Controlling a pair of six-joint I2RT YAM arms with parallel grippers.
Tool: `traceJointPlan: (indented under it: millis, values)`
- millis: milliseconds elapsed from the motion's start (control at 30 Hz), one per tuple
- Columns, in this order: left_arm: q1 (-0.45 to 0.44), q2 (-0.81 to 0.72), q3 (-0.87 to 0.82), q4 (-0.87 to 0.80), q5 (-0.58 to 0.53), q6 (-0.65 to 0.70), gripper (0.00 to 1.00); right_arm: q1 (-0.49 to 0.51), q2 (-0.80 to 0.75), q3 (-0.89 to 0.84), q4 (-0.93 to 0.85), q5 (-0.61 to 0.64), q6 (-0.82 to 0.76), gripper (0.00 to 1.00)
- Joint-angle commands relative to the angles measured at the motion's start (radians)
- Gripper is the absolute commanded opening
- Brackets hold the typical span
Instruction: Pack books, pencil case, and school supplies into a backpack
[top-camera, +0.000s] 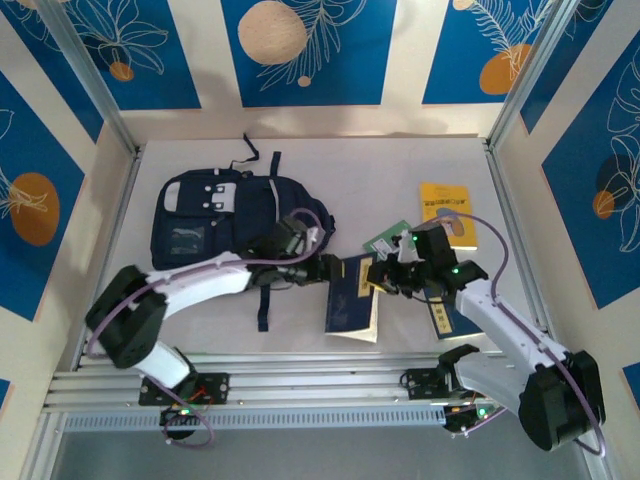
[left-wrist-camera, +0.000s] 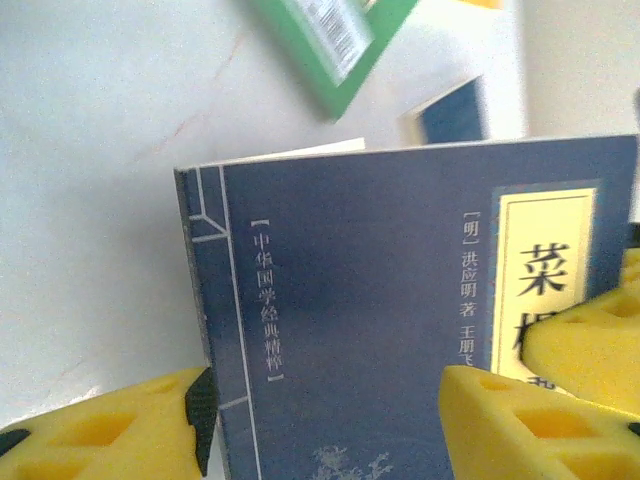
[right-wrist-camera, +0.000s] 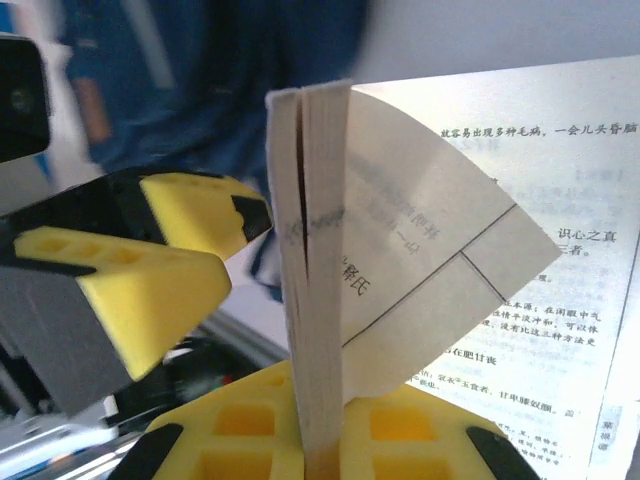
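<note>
Two arms meet over the navy book (top-camera: 352, 305) at the centre of the tabletop (top-camera: 400, 170), with the backpack (top-camera: 225, 212) at ten o'clock. Left wrist: the left pincer (left-wrist-camera: 320, 430) stands wide astride the cover. Right wrist: the right pincer (right-wrist-camera: 320, 440) pinches the book's pages edge-on. This looks like lifting a book to pack; next it must travel towards ten o'clock, into the backpack.

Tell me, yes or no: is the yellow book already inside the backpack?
No: in the top view the yellow book lies flat on the table at the far right, well apart from the backpack.
</note>
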Motion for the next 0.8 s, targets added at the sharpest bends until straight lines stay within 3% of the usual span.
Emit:
traceJointPlan:
  millis: [0, 133, 267, 533, 633, 767]
  values:
    - [0.046, -0.101, 0.027, -0.097, 0.061, 0.038, 0.66, -0.029, -0.053, 0.071, 0.071, -0.192, 0.013, 0.03]
    - [0.088, -0.206, 0.041, -0.129, 0.082, 0.047, 0.75, -0.047, -0.07, 0.095, 0.161, -0.279, 0.088, 0.02]
    - [0.116, -0.258, 0.052, -0.123, 0.14, 0.047, 0.77, -0.05, -0.087, 0.102, 0.26, -0.312, 0.17, 0.02]
    - [0.116, -0.258, -0.068, 0.269, 0.286, -0.177, 0.72, -0.042, -0.077, 0.093, 0.428, -0.364, 0.273, 0.02]
    - [0.116, -0.246, -0.099, 0.405, 0.322, -0.246, 0.61, -0.032, -0.067, 0.101, 0.421, -0.364, 0.26, 0.02]
    - [0.116, -0.267, -0.11, 0.441, 0.318, -0.254, 0.26, -0.026, -0.058, 0.118, 0.357, -0.335, 0.206, 0.02]
